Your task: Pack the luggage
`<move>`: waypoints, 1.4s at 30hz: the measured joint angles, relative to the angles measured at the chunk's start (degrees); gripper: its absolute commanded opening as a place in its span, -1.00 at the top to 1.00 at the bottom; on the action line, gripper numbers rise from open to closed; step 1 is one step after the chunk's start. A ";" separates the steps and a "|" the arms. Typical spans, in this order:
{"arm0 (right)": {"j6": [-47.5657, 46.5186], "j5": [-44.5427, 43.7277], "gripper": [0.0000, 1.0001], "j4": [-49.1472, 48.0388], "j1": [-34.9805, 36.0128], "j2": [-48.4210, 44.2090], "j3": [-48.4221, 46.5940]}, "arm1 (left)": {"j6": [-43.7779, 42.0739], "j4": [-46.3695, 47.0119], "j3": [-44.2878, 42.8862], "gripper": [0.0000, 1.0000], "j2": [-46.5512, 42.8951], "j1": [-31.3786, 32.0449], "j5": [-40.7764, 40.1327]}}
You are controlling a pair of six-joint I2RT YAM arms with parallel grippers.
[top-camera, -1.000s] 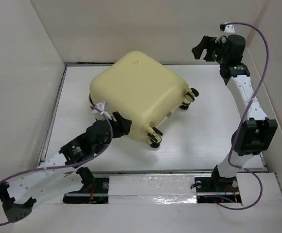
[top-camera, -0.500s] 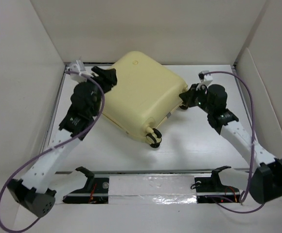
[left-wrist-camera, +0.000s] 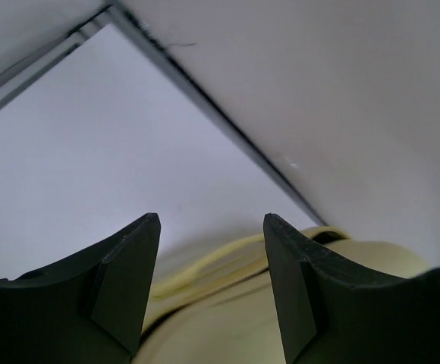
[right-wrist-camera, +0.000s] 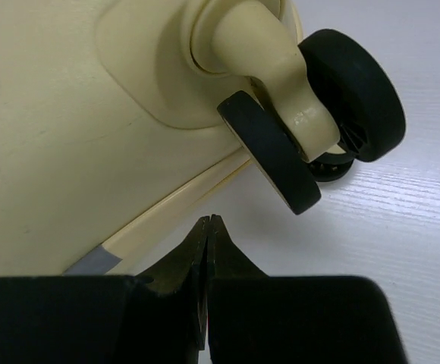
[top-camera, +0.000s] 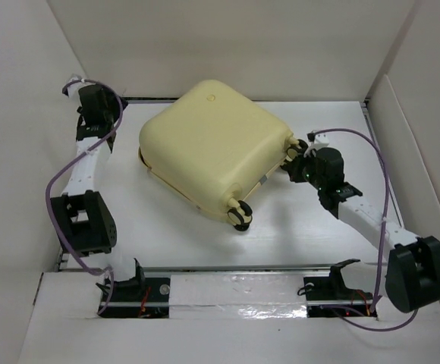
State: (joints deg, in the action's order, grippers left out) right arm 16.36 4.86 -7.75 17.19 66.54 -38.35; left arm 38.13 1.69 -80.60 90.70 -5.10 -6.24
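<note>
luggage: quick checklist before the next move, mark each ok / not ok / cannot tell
1. luggage flat on the table, whole shell on it: ok
2. lid open for packing: not ok, it looks closed from above
3. what is inside: cannot tell, shell hides it
4. right fingers empty: ok, pressed together with nothing between, tips aimed at the seam
5. right fingers apart from the wheel: ok, the wheel sits just beyond the tips, not touching
6. left fingers ready: ok, spread and empty, near the far left corner with the luggage edge below them
</note>
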 measured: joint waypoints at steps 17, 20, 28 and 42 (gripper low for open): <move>-1.18 -3.45 0.99 -0.33 1.27 23.67 -19.65 | 3.80 5.44 15.72 -0.01 9.73 -3.08 2.32; -1.97 -5.03 0.99 -0.35 1.27 27.08 -23.30 | 7.78 12.24 24.79 0.03 7.32 -2.84 0.70; -5.22 -7.26 0.97 1.62 0.63 35.36 -33.68 | 15.82 27.78 50.10 0.09 -9.07 2.08 -4.74; -7.63 -0.13 0.84 7.10 -3.39 40.04 -40.74 | 12.02 15.32 71.34 0.27 -51.56 14.93 -0.24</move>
State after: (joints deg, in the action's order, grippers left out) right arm 8.73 4.73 -0.64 13.80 106.59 -79.09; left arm 50.15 17.02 -9.26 39.13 9.82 -6.48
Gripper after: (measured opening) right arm 0.076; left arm 0.369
